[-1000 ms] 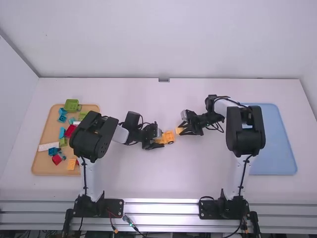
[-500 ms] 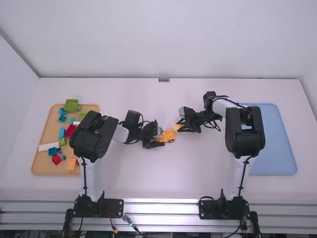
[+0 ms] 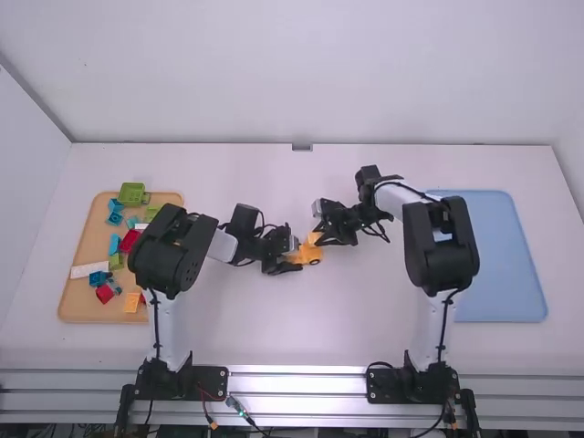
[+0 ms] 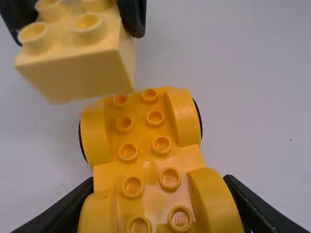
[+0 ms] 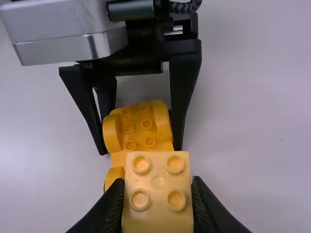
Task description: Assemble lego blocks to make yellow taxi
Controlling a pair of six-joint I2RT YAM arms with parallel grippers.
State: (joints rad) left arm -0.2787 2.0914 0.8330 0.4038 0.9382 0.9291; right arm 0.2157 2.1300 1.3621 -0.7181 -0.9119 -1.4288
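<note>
Pinching the square pale-yellow plastic block (image 5: 158, 216), the right black gripper (image 5: 157, 182) risks crooked seating if misaligned over the wheeled yellow plastic chassis (image 4: 148, 162), clamped nearby between the left black gripper (image 5: 140, 150)'s chassis-width fingers.

Two grippers nearly meet over a yellow wheeled base (image 3: 311, 256), mid-frame.
The left gripper (image 3: 294, 257) is at the base's left end; the right gripper (image 3: 318, 237), with a yellow block (image 3: 313, 237), is at its upper right. A tan tray (image 3: 80, 306) of green, blue, red, white and orange blocks lies at the frame's left, a blue tray (image 3: 511, 265) at the right, both on the white table (image 3: 365, 319).
</note>
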